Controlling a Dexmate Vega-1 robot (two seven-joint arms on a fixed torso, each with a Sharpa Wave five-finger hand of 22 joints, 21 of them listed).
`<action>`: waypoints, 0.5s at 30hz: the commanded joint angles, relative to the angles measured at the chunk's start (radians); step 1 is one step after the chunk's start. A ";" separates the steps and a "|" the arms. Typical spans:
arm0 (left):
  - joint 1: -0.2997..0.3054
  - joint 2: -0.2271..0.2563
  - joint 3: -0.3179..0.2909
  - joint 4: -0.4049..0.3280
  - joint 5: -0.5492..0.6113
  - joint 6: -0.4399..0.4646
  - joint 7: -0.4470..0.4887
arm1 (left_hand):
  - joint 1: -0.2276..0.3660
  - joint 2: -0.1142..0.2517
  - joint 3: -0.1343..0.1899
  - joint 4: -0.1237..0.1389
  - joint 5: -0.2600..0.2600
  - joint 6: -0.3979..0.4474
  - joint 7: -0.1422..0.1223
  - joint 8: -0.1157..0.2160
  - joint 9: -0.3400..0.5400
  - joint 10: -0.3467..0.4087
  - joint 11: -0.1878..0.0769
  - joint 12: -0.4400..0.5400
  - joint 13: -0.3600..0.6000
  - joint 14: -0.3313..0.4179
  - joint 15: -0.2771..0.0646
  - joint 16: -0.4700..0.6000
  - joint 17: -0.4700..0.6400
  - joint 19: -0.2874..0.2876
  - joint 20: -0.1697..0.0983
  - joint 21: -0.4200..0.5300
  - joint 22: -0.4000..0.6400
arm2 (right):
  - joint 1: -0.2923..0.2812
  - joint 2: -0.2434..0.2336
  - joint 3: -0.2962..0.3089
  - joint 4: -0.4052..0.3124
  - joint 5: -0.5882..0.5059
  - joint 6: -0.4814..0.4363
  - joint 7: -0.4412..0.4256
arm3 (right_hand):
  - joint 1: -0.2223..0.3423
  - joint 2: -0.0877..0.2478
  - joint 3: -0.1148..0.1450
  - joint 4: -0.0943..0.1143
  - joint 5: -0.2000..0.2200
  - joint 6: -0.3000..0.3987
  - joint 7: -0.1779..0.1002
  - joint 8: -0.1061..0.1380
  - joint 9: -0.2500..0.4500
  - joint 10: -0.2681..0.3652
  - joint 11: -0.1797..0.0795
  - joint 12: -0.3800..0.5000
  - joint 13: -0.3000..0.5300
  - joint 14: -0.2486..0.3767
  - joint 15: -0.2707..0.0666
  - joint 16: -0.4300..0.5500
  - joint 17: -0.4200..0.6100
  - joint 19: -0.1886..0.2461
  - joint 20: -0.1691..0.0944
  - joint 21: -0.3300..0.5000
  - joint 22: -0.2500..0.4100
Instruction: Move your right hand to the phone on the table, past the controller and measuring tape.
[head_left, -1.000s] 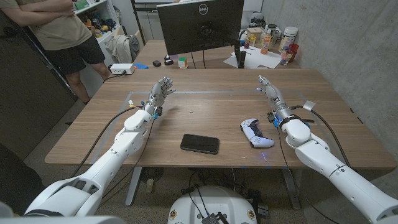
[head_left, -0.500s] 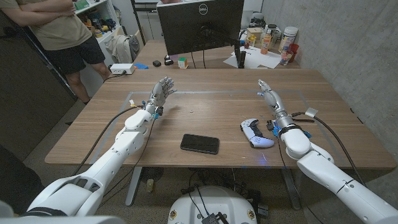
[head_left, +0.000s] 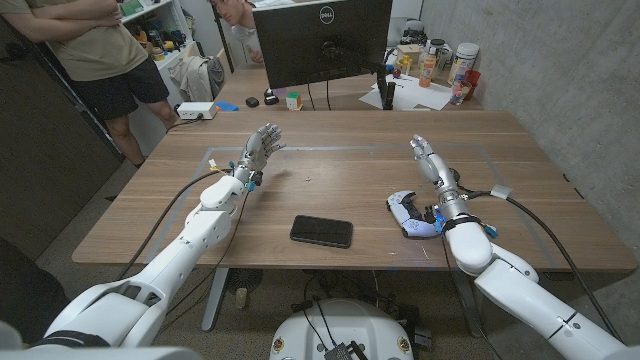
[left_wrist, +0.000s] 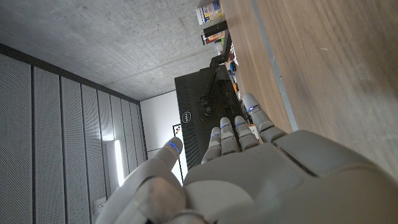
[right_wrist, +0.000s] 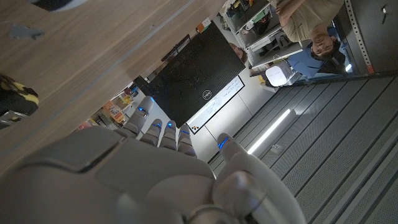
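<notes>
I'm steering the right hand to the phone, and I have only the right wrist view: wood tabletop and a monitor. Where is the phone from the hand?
Observer: In the head view the phone lies flat on the table near its front edge. It is to the robot's left of the right hand and nearer the robot.
Operator: Anything between them?
Observer: A white controller lies on the table between them, close beside the right wrist.
Operator: Is the left hand in the way?
Observer: No. The left hand is open with fingers spread, farther from the robot than the phone and off to the left.
</notes>
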 joint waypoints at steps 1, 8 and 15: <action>-0.015 0.006 0.006 0.021 0.000 0.001 -0.028 | 0.005 0.105 0.008 -0.002 0.009 0.001 0.012 0.003 0.005 0.007 0.001 0.005 0.003 0.007 0.005 0.008 0.004 0.007 0.003 0.000 0.002 | -0.055 0.012 -0.056 -0.107 -0.144 -0.132 -0.067 | 0.008 0.106 0.003 -0.008 0.000 -0.002 0.010 -0.001 0.004 -0.004 0.005 0.000 0.002 -0.004 -0.003 0.004 0.005 -0.015 -0.013 0.004 0.003; -0.033 0.003 0.012 0.043 0.003 0.002 -0.046 | 0.005 0.105 0.008 -0.002 0.009 0.000 0.011 0.002 0.005 0.005 0.000 0.004 0.003 0.007 0.005 0.008 0.004 0.006 0.004 -0.001 0.002 | -0.064 0.024 -0.110 -0.149 -0.244 -0.232 -0.093 | 0.009 0.107 0.003 -0.009 0.000 -0.006 0.010 -0.003 0.004 -0.005 0.005 -0.002 0.002 -0.006 -0.002 0.002 0.005 -0.015 -0.012 0.004 0.003; -0.056 0.002 0.021 0.069 0.009 0.002 -0.066 | 0.005 0.105 0.008 -0.002 0.009 -0.001 0.012 0.002 0.005 0.004 0.002 0.004 0.003 0.006 0.006 0.008 0.004 0.007 0.004 -0.001 0.002 | -0.062 0.035 -0.164 -0.178 -0.316 -0.304 -0.094 | 0.010 0.106 0.003 -0.010 0.000 -0.005 0.007 -0.003 0.004 -0.003 0.004 -0.002 0.002 -0.003 -0.003 0.002 0.004 -0.013 -0.001 0.004 0.003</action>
